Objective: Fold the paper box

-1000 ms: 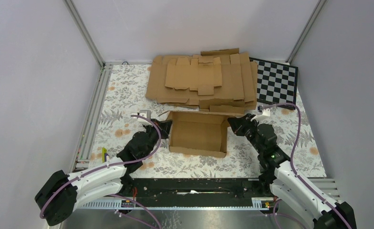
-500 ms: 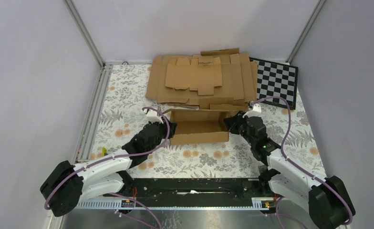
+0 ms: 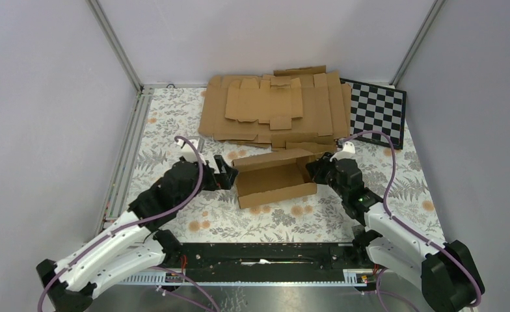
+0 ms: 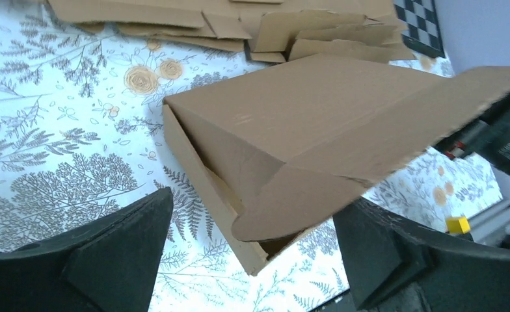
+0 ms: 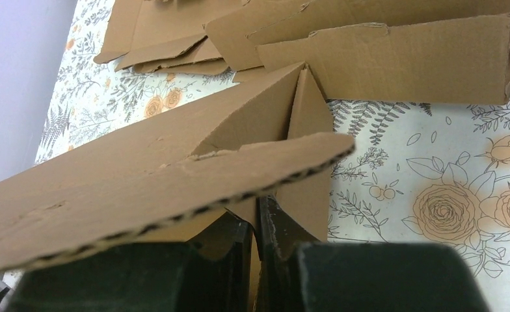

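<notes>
Reaching inward, right end effector [image 3: 313,170] pinches the paper box [image 3: 275,179]; left end effector [image 3: 229,174] stands spread.

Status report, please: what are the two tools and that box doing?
Left tool open, beside the paper box. Right tool shut on its right end. Box half folded; cardboard pile behind.

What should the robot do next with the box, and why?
Probably bring the open left claw in and push the rounded flap into the paper box. That flap runs along the lid's long free edge and the lid is only half shut, while the right claw pinches the box's right end, steadying it.
</notes>
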